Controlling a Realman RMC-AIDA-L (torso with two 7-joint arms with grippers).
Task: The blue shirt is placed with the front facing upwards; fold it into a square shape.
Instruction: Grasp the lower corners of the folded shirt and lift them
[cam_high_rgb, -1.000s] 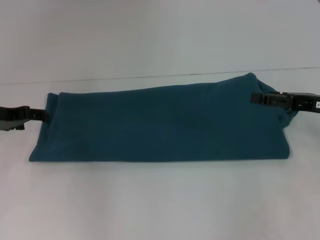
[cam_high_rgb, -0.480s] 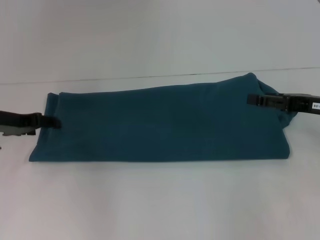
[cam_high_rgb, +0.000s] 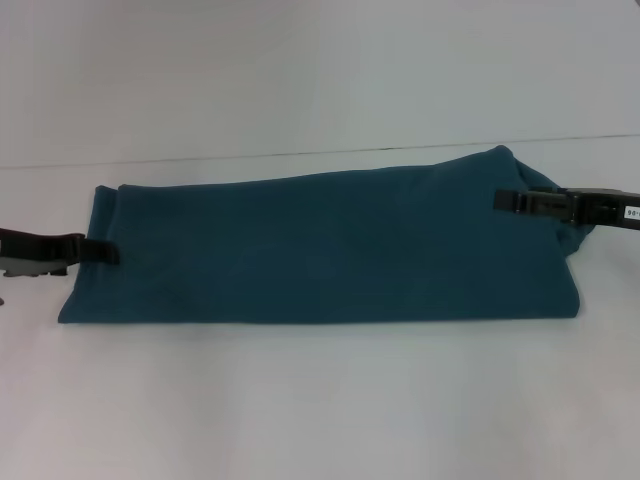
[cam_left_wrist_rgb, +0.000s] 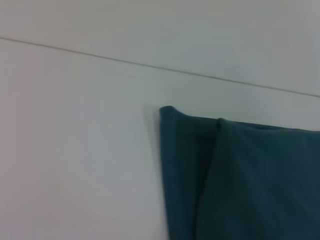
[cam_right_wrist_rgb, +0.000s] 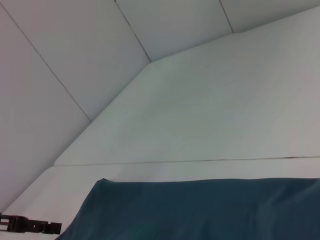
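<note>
The blue shirt (cam_high_rgb: 330, 245) lies on the white table (cam_high_rgb: 320, 400) in front of me, already folded into a long band that runs from my left to my right, with no lettering or collar showing on the upper face. Its near edge is straight and flat on the table, while the far right corner is bunched and sits a little higher than the rest. My left gripper (cam_high_rgb: 105, 253) comes in low from the left side, and its dark tip reaches over the left end of the shirt, on the cloth; whether its fingers are closed on the cloth or parted I cannot tell from here. My right gripper (cam_high_rgb: 505, 200) comes in from the right, and its tip lies over the raised right end of the shirt; its finger state is just as unclear to me. In the left wrist view I see the far left corner of the shirt (cam_left_wrist_rgb: 240, 180), a doubled fold edge resting on the table. The right wrist view shows the far edge of the shirt (cam_right_wrist_rgb: 200, 210), with the left gripper (cam_right_wrist_rgb: 47, 227) small beyond it.
</note>
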